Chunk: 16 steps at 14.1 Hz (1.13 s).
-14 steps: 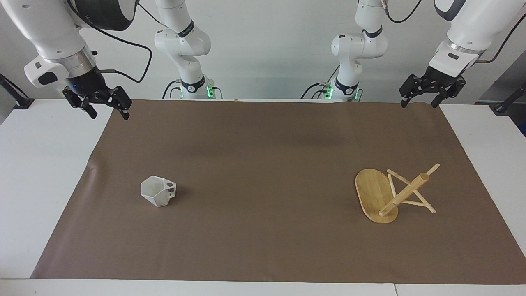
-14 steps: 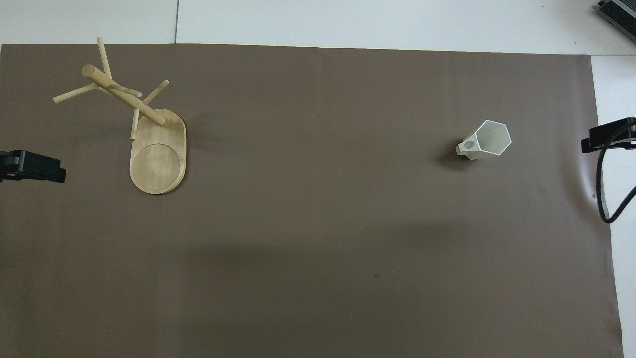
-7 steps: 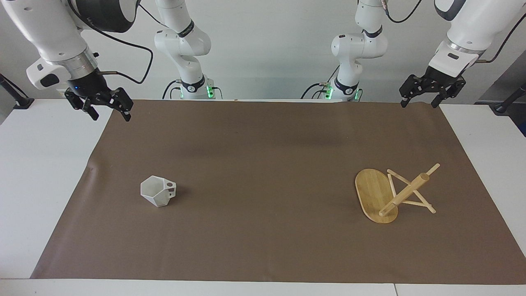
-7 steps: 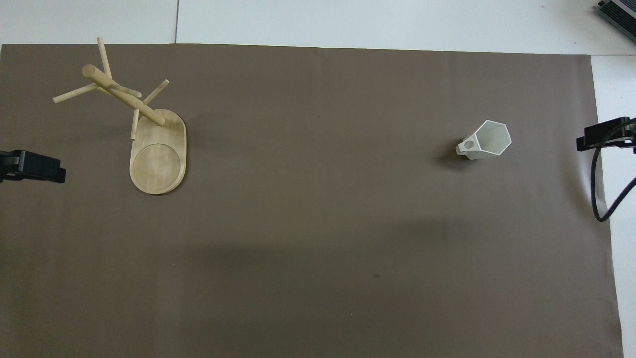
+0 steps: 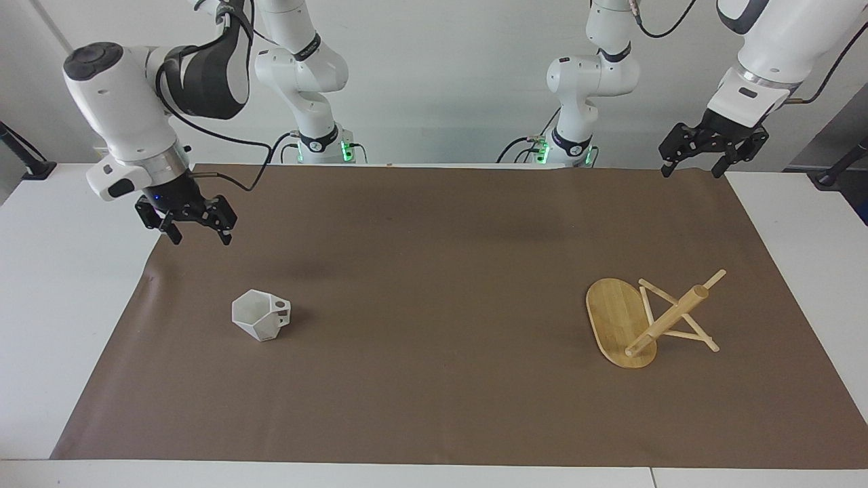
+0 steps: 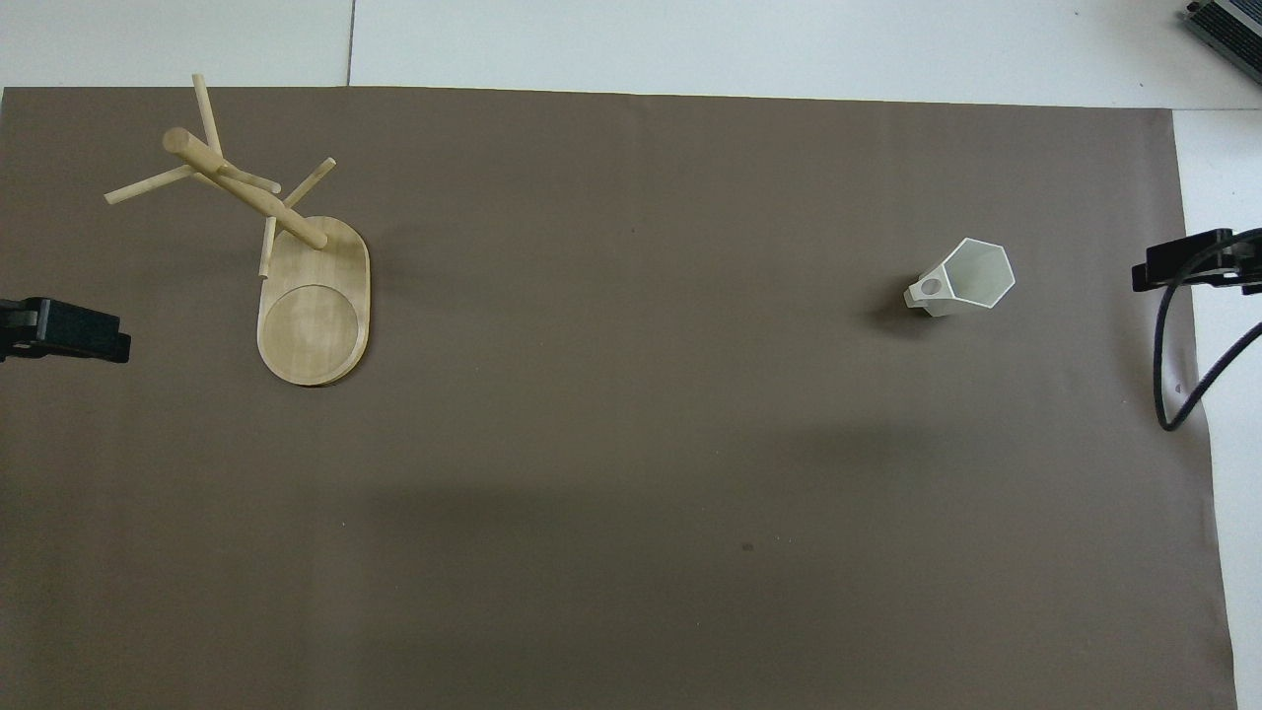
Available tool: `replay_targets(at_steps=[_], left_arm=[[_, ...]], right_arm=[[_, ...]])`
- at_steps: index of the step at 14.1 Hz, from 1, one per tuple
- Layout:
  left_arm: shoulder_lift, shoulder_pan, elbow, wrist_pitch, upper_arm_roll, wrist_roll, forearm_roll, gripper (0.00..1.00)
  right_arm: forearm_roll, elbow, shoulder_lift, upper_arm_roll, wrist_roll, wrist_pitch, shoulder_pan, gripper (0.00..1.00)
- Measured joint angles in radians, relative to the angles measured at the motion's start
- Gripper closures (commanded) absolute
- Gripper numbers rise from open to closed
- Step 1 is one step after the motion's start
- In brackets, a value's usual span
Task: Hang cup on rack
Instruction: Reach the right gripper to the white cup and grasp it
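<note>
The white faceted cup stands on the brown mat toward the right arm's end, its pierced handle turned toward the rack's end. The bamboo rack stands on its oval base toward the left arm's end, post and thin pegs bare. My right gripper hangs open and empty over the mat's edge, well apart from the cup; only its tip shows from overhead. Open and empty too, my left gripper waits over the mat's edge by the rack.
A brown mat covers most of the white table. A black cable hangs from the right arm over the mat's edge. The wide stretch of mat between cup and rack holds nothing.
The right arm has swung down and in over the mat's edge, bringing its open gripper closer to the cup. Left arm, cup and rack have not moved.
</note>
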Motion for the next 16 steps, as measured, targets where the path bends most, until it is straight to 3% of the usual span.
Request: replay_targets(at_steps=[6, 16], left_arm=[[0.000, 0.000, 0.000, 0.000, 0.000, 0.000, 0.000, 0.00], [0.000, 0.000, 0.000, 0.000, 0.000, 0.000, 0.000, 0.00]], right_arm=[[0.000, -0.052, 0.128, 0.000, 0.000, 0.216, 0.000, 0.00], [0.000, -0.058, 0.208, 0.003, 0.000, 0.334, 0.000, 0.00]])
